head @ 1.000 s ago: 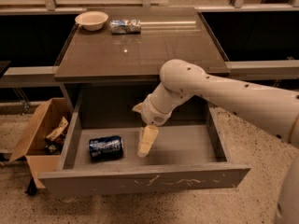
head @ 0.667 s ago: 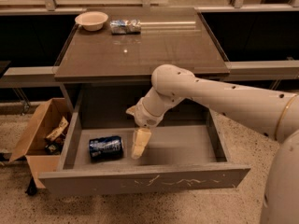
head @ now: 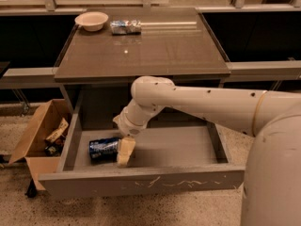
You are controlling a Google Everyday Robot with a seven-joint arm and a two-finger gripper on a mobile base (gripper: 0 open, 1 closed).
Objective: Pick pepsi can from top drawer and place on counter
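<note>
The pepsi can (head: 103, 149) lies on its side in the left part of the open top drawer (head: 141, 182). It is dark blue with light markings. My gripper (head: 125, 151) reaches down into the drawer on my white arm and sits right at the can's right end, touching or nearly touching it. The counter (head: 155, 51) is the glossy grey-brown top of the cabinet above the drawer.
A cream bowl (head: 91, 20) and a silvery crinkled packet (head: 125, 27) sit at the counter's back left. A brown cardboard box (head: 40, 135) with scraps in it stands on the floor left of the drawer. My arm crosses over the drawer's right half.
My arm and gripper have moved left across the drawer, from about a can's length away to right beside the can's right end. The can has not moved.
</note>
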